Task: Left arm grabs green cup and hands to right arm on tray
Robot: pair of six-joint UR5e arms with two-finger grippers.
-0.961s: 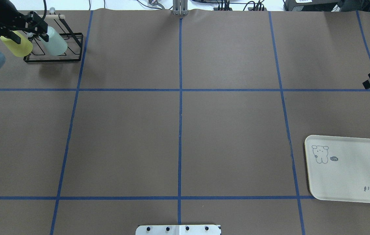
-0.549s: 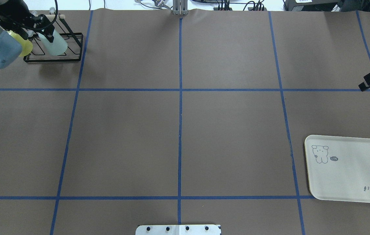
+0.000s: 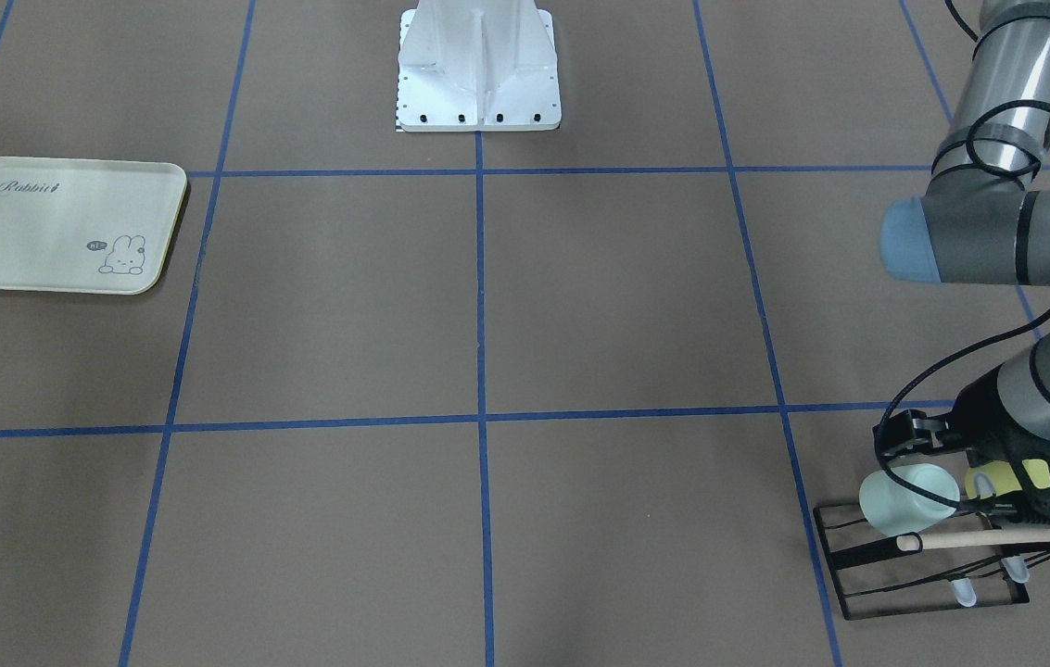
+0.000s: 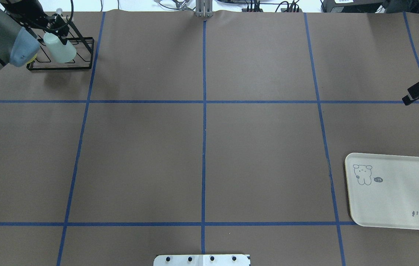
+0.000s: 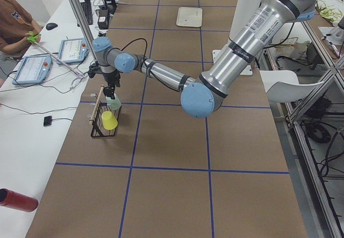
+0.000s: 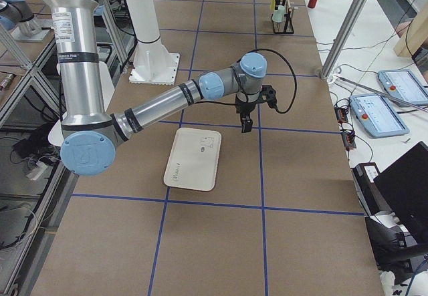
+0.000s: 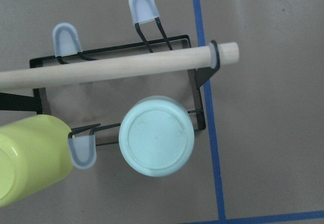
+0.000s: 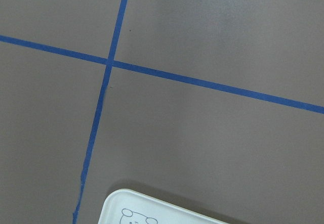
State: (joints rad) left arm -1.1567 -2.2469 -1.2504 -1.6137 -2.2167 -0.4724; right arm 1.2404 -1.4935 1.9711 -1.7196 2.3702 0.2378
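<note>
Far left on the desk (image 4: 202, 147) the rack (image 4: 80, 55) holds the cup (image 4: 60, 48), a second cup (image 7: 30, 158) left of it; the tray (image 4: 398, 199) lies near right.

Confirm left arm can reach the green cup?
Likely yes. The left arm hovers over the green cup; its upturned base is uncovered, with the wooden bar and yellow cup beside it, not across it.

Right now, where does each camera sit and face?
Front-facing: opposite the robot; left arm over rack.
Overhead: behind the robot; same rack, tray.
Exterior left: table end; left arm near.
Exterior right: other end; right arm near.
Left wrist: down on green cup; no fingers.
Right wrist: down on tray corner; no fingers.
</note>
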